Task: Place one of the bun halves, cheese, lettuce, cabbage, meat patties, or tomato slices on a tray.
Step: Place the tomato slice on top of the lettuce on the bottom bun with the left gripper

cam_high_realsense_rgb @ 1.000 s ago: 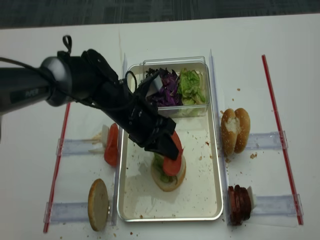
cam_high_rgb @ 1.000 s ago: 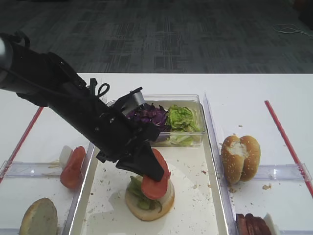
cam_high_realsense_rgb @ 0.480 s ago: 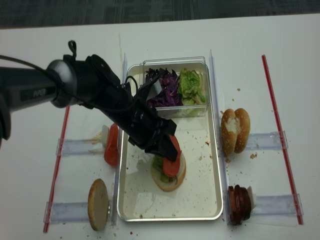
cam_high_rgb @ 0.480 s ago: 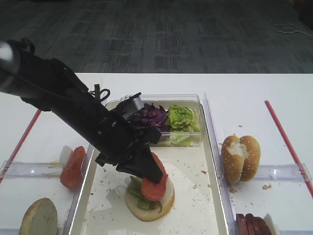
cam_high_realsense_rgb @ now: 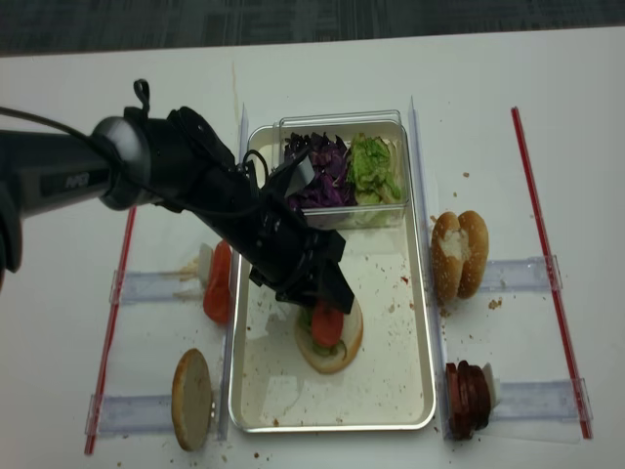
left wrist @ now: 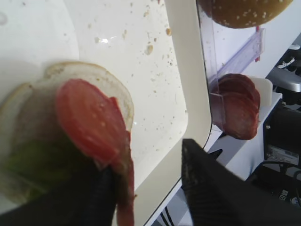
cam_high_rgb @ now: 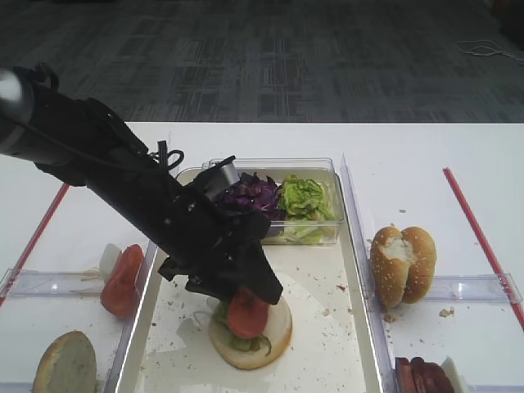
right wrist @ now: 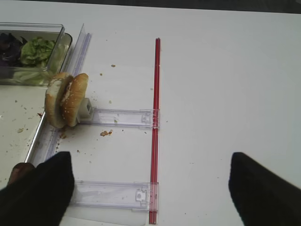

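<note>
Red tomato slice point(left wrist: 89, 120) is laid on the lettuce point(left wrist: 35, 162) and bun half point(left wrist: 101, 82) in the tray point(left wrist: 188, 101). It is being let go, with the left jaws point(left wrist: 146, 188) parted around it. Next, a straight lift is called for; the right jaws are open and empty.

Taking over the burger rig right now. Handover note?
Left gripper: open, low over the tray, jaws either side of the tomato slice. Whether a finger touches it, cannot tell.
Right gripper: open, empty, over the table to the right of the tray.
Done: the tomato slice lies on lettuce on a bun half in the tray.
Stock: spare tomato slices and a lone bun half left of the tray; paired bun halves and meat patties right of it; cabbage in the clear box.
Left: lift the left gripper clear.
</note>
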`<state>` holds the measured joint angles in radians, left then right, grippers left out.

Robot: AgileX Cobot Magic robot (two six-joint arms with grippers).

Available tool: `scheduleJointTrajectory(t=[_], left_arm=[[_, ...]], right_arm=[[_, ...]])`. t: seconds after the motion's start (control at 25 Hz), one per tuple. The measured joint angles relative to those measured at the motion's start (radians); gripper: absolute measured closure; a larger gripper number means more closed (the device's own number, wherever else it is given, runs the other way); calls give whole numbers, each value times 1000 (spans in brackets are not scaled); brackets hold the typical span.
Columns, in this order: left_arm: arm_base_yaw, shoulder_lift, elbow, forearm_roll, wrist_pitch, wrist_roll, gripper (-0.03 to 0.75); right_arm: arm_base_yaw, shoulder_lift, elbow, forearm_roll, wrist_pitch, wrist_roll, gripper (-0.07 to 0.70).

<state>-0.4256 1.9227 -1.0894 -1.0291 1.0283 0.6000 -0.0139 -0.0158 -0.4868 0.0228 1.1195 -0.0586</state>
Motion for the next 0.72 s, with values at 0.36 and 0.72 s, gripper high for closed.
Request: scheduleJointTrajectory(t=[0.36, 0.72], left_arm=[[-3, 0, 0, -5, 8, -10, 338], [-85, 0, 0, -17, -26, -18, 336]], right_arm=[[0, 0, 0, 0, 0, 0, -59], [0, 0, 0, 0, 0, 0, -59]])
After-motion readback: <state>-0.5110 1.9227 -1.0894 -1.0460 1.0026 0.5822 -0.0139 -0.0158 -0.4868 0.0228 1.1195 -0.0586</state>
